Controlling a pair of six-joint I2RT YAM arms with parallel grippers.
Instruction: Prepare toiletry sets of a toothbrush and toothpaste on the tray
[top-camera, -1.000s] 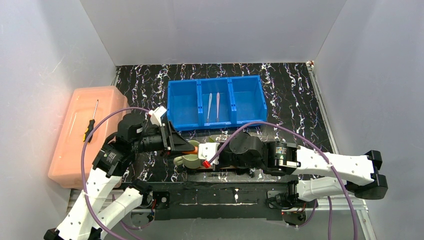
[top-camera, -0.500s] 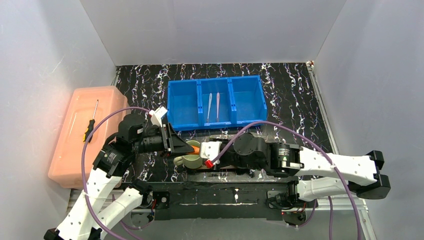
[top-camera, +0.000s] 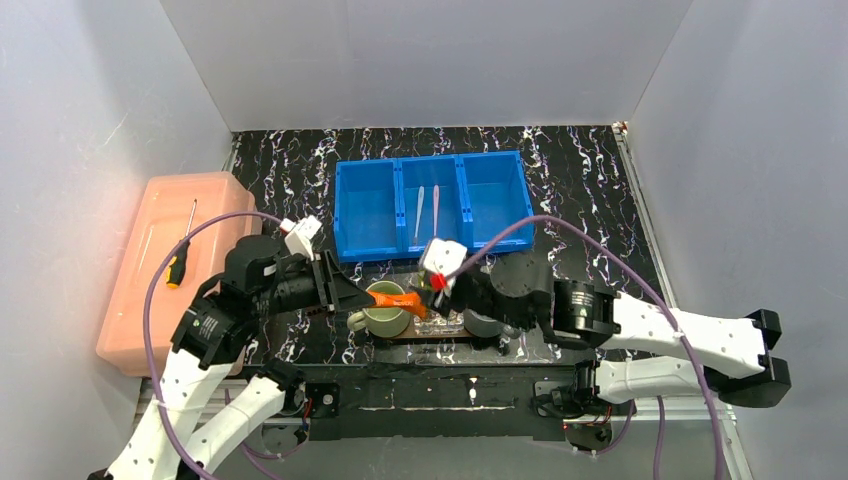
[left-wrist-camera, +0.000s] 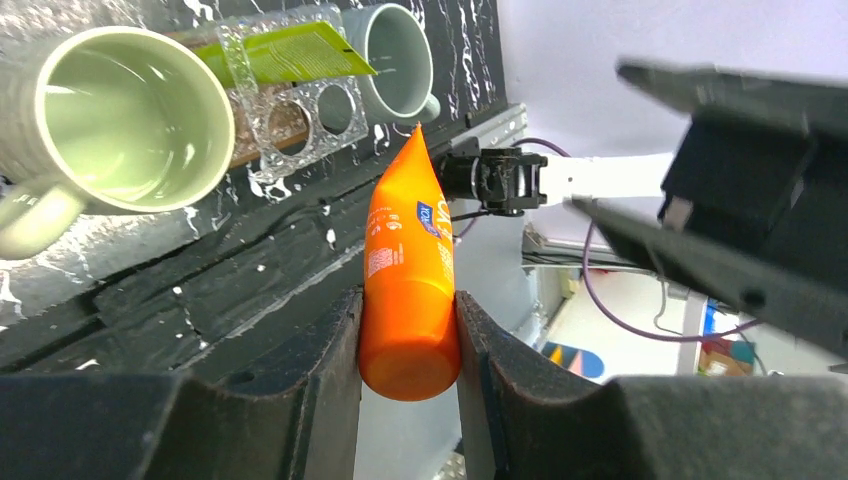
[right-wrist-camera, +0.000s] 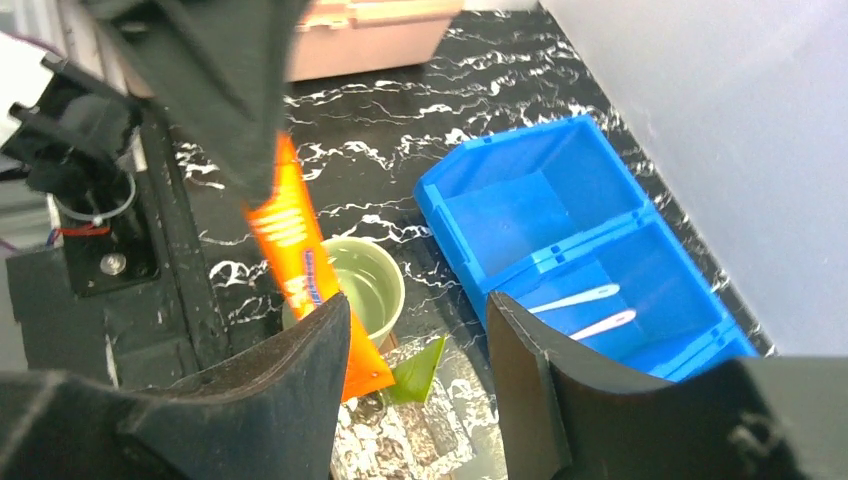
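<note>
My left gripper (left-wrist-camera: 405, 300) is shut on the cap end of the orange tube (left-wrist-camera: 408, 270). In the top view it (top-camera: 362, 297) holds the tube (top-camera: 402, 300) level over the green mug (top-camera: 383, 312). My right gripper (right-wrist-camera: 415, 375) is open and empty, above the tube's flat end (right-wrist-camera: 300, 255) and the lime-green tube (right-wrist-camera: 420, 368). The lime-green tube (left-wrist-camera: 285, 50) stands in the clear holder (left-wrist-camera: 290, 105) on the brown tray (top-camera: 440, 333). Two pale toothbrushes (top-camera: 420, 213) (top-camera: 436, 210) lie in the middle compartment of the blue bin (top-camera: 432, 170).
A grey mug (left-wrist-camera: 395, 60) stands beyond the clear holder. A pink box (top-camera: 150, 290) with a screwdriver (top-camera: 180, 255) on it sits at the left. White walls close in three sides. The bin's left (right-wrist-camera: 500, 215) and right compartments hold nothing.
My right wrist has lifted and swung back towards the bin, away from the orange tube. My left gripper has drawn back left a little, still holding the tube.
</note>
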